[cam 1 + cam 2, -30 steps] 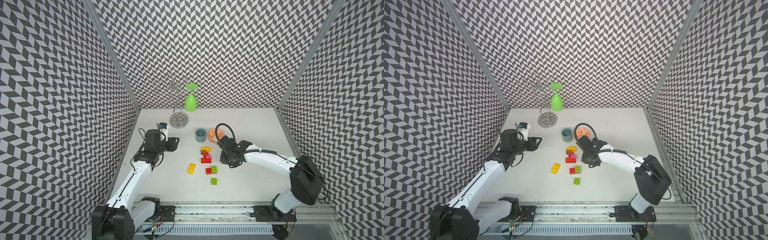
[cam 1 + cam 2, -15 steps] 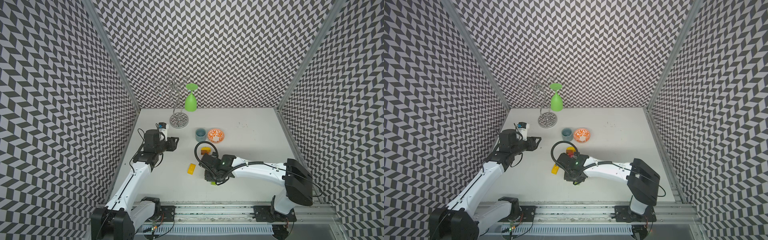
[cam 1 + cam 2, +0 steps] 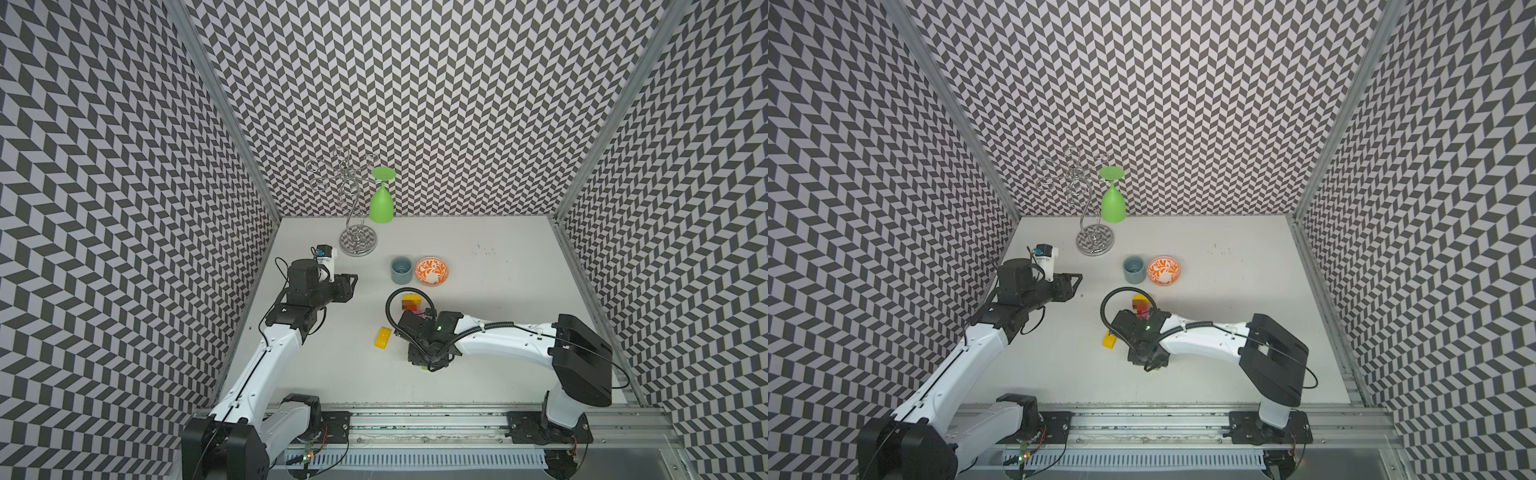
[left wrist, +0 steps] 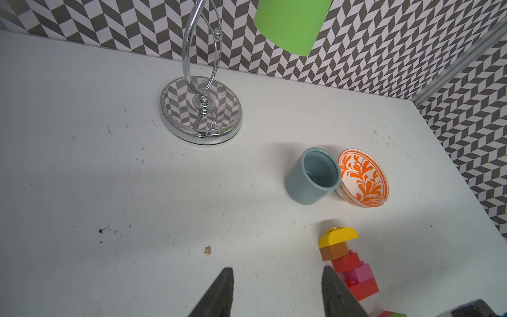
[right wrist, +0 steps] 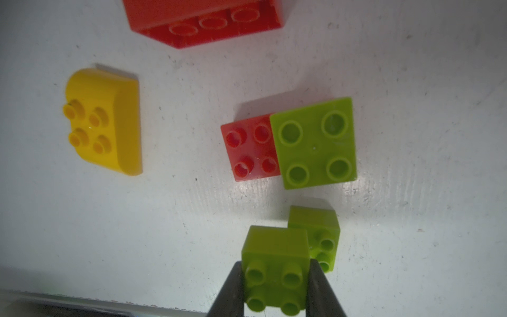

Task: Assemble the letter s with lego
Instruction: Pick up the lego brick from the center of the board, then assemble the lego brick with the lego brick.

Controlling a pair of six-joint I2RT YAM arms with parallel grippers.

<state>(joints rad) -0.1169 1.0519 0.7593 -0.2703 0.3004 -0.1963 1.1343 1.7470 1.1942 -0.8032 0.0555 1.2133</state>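
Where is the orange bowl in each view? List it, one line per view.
Both top views: bowl mid-table, behind the lego stack.
Left wrist: beyond the stack, beside the cup.
Right wrist: not in it.
Shared landmark: the cup next to it.

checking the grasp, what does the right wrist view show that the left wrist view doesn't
Right wrist only: the right claw shut on a lime green brick, plus a loose yellow brick. Left wrist only: the left claw open and empty, the blue cup, the orange-patterned bowl, the stacked bricks. Both: the white table.
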